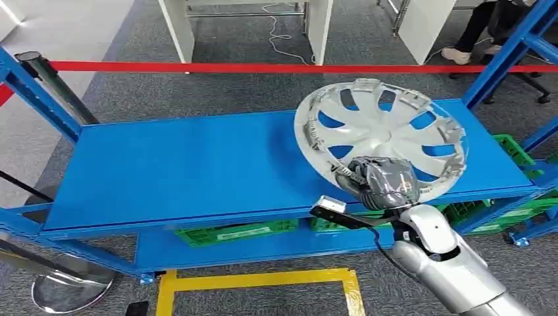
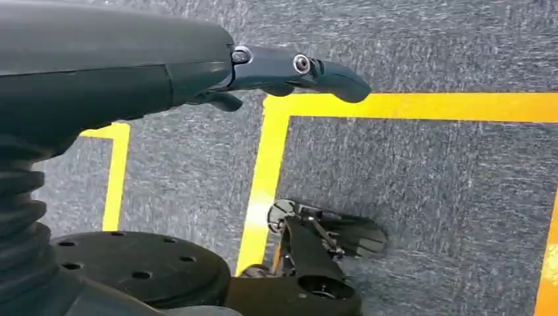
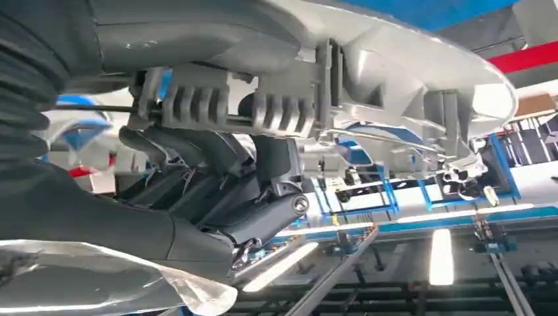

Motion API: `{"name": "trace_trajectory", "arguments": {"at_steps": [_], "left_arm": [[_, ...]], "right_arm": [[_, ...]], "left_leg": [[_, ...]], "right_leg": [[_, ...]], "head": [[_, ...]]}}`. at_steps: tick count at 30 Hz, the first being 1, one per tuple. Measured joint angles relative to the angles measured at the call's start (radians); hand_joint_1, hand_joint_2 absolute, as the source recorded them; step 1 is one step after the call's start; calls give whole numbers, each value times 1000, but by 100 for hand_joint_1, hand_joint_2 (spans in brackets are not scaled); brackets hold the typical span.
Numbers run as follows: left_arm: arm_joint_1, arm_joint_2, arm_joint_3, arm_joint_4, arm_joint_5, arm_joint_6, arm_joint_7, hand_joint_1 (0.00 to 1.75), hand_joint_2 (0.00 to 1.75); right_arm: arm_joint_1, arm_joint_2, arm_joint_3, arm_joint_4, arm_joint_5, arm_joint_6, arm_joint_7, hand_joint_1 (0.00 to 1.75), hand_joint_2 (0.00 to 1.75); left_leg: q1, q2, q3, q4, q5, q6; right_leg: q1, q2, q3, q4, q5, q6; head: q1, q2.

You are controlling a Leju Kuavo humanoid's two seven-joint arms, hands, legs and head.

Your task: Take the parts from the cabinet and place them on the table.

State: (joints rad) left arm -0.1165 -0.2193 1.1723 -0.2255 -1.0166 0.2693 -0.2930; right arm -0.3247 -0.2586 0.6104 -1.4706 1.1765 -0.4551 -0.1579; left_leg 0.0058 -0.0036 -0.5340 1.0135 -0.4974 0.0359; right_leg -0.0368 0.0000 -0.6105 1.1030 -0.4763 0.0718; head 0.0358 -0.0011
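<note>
Right hand (image 1: 385,181) clamped on silver hubcap's (image 1: 381,135) near rim over blue shelf (image 1: 184,168), left hand (image 2: 289,69) empty, fingers extended

Grey carpet (image 1: 217,92) — yellow floor tape (image 1: 256,280), red barrier belt (image 1: 263,68)

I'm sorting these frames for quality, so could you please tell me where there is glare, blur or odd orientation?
Head view: evenly lit and sharp, with soft sheen on the blue shelf and wheel cover. Left wrist view: streaky blur on the carpet, glare on the yellow tape. Right wrist view: looks upward, bright ceiling lights blown out, the right robot hand dark in shadow.
</note>
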Motion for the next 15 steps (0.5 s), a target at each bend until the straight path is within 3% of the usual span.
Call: {"name": "trace_trajectory", "arguments": {"at_steps": [1, 2, 3, 5, 6, 7, 8, 10, 11, 12, 13, 15], "left_arm": [[0, 4, 3, 0, 2, -1, 0, 0, 175], [-3, 3, 4, 0, 7, -2, -2, 0, 175], [-1, 4, 6, 0, 15, -3, -3, 0, 175], [2, 5, 16, 0, 29, -14, -3, 0, 175], [3, 6, 24, 0, 29, -15, 3, 0, 175], [4, 6, 27, 0, 29, -15, 9, 0, 175], [5, 6, 28, 0, 30, -14, 15, 0, 175], [5, 6, 31, 0, 33, -13, 25, 0, 175], [5, 6, 34, 0, 35, -13, 25, 0, 175], [6, 6, 35, 0, 40, -15, 24, 0, 175], [6, 6, 35, 0, 42, -19, 22, 0, 175], [5, 6, 37, 0, 45, -24, 11, 0, 175]], "right_arm": [[1, 0, 0, 1, 0, 0, 0, 175, 175], [3, 0, 0, 1, 0, -1, 1, 175, 175], [8, 0, 0, 0, 0, -2, 3, 175, 175], [15, 0, 0, 0, 3, -5, 5, 175, 175], [22, 0, -1, 0, 4, -6, 8, 175, 175], [29, 0, -3, 0, 5, -8, 13, 175, 175], [36, 0, -4, 0, 6, -11, 15, 175, 175], [55, 0, -8, 0, 6, -20, 20, 175, 175], [65, 0, -13, -1, 6, -27, 23, 175, 175], [77, 0, -19, -4, 6, -33, 23, 175, 175], [87, 0, -26, -8, 5, -40, 24, 175, 175], [103, 0, -35, -18, 4, -43, 24, 175, 175]], "left_leg": [[-1, -2, -7, 7, -6, -9], [-5, -3, -18, 23, -9, -15], [-6, -5, -21, 27, -6, -20], [-6, -6, -31, 28, 1, -29], [-5, -6, -38, 31, -8, -34], [-4, -4, -45, 50, -35, -39], [-3, -3, -63, 102, -80, -43], [-3, -3, -115, 252, -167, -45], [-3, -3, -131, 307, -190, -43], [-5, -3, -128, 322, -187, -37], [-8, -3, -105, 294, -161, -29], [-22, -4, -9, 141, -75, -3]], "right_leg": [[4, -2, 16, -28, -27, 6], [10, 7, 29, -35, -13, -7], [8, 7, 24, -34, -18, -16], [11, 7, 17, -35, -26, -28], [3, 5, 12, -41, -23, -35], [4, 5, 7, -41, -21, -45], [5, 4, 2, -41, -17, -53], [13, 0, -12, -41, -9, -65], [17, -2, -19, -41, -4, -69], [22, -3, -26, -40, 1, -73], [27, -3, -32, -40, 7, -75], [34, -1, -38, -41, 17, -78]], "head": [[1, 0], [7, 0], [4, 0], [1, 0], [0, 0], [-2, 0], [-5, 0], [-8, 0], [-8, 0], [-8, 0], [-7, 0], [-8, 0]]}}
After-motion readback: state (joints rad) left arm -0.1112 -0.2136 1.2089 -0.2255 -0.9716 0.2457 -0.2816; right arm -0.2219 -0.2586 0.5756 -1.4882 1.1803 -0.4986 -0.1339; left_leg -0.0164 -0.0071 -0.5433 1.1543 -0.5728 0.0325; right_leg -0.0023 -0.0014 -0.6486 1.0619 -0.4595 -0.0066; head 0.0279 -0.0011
